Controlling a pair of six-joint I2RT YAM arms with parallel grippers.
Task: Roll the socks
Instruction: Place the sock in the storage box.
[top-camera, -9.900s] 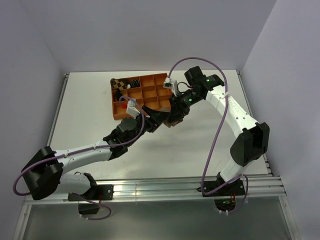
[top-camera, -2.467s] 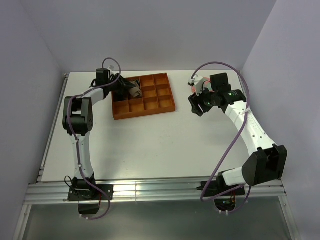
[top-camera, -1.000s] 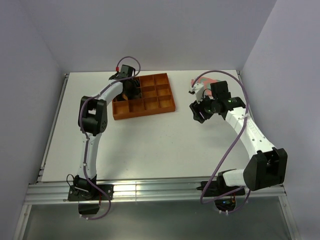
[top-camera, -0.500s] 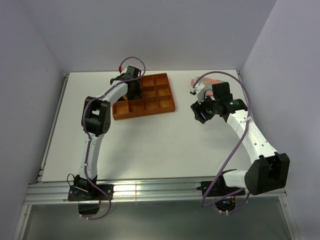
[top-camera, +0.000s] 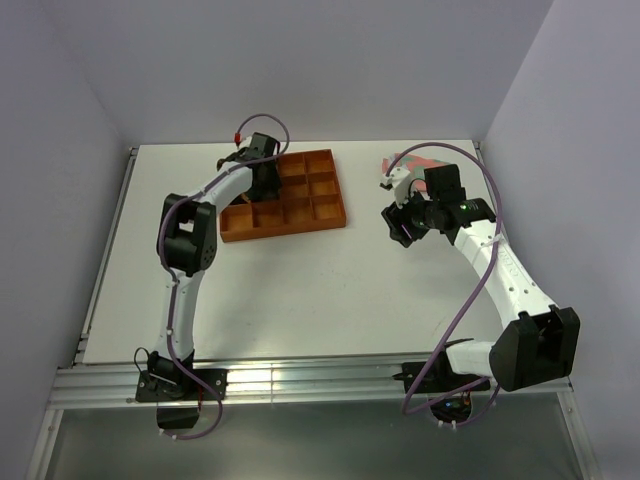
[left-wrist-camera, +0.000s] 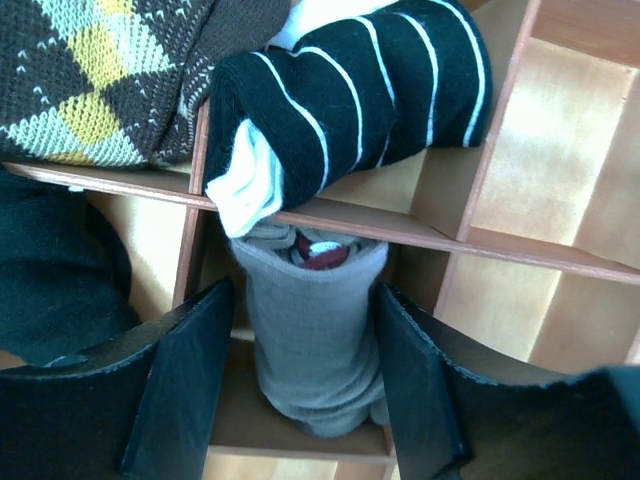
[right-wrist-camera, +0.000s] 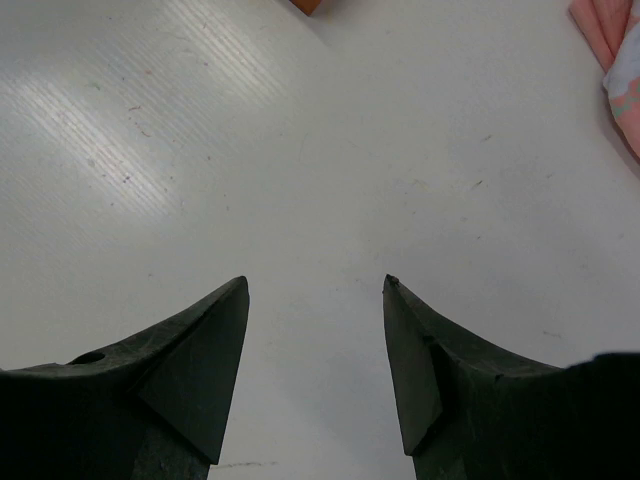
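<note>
The tan-brown sock (left-wrist-camera: 315, 340) is rolled into a bundle, with its maroon-and-white cuff showing at the top. It stands in a compartment of the orange tray (left-wrist-camera: 500, 245). My left gripper (left-wrist-camera: 303, 295) is open, with a finger on each side of the bundle. The black sock with thin white stripes (left-wrist-camera: 350, 90) lies rolled across the divider just beyond. In the top view my left gripper (top-camera: 262, 180) is over the tray's (top-camera: 310, 215) back left part and hides both socks. My right gripper (top-camera: 398, 225) is open and empty over bare table (right-wrist-camera: 315, 285).
A brown checkered rolled sock (left-wrist-camera: 90, 80) lies in the tray beside the black one, with dark fabric (left-wrist-camera: 50, 270) to the left. Flat pink socks (top-camera: 410, 162) (right-wrist-camera: 612, 60) lie at the back right, by my right gripper. The tray's corner (right-wrist-camera: 308, 5) shows in the right wrist view.
My left gripper has moved over the tray's back left compartments, and the tray has shifted and turned slightly. My right arm has drawn back a little to the right.
</note>
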